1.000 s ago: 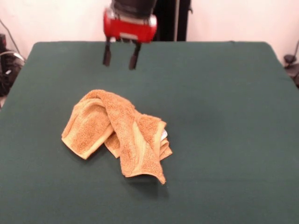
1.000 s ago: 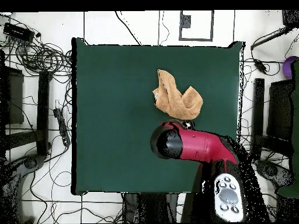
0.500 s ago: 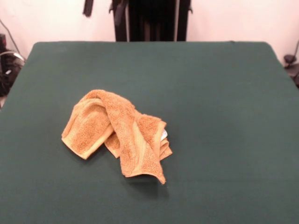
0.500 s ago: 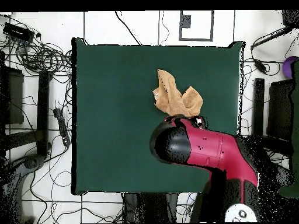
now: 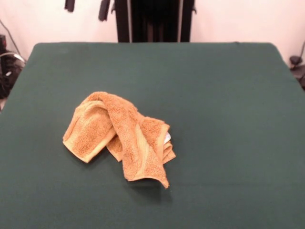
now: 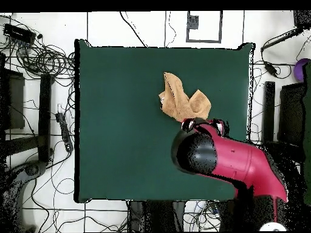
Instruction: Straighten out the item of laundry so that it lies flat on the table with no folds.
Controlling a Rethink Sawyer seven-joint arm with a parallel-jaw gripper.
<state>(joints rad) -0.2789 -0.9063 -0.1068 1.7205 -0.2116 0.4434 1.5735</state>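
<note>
The orange-tan towel (image 5: pixel 119 136) lies crumpled and folded over itself, left of the middle of the dark green table (image 5: pixel 228 95). A small white tag (image 5: pixel 167 138) shows at its right edge. In the overhead view the towel (image 6: pixel 182 103) lies in the right half of the table (image 6: pixel 121 121). My gripper (image 5: pixel 86 6) shows only two dark fingertips at the top edge, spread apart and empty, high above the far side of the table and well clear of the towel. In the overhead view the red arm (image 6: pixel 234 161) covers most of the gripper.
The robot's black pedestal (image 5: pixel 155 21) stands behind the far edge of the table. Cables and stands (image 6: pixel 36 91) lie on the floor around the table in the overhead view.
My gripper has risen from just above the far edge of the table to the top of the front view and shifted left there. The towel has not moved.
</note>
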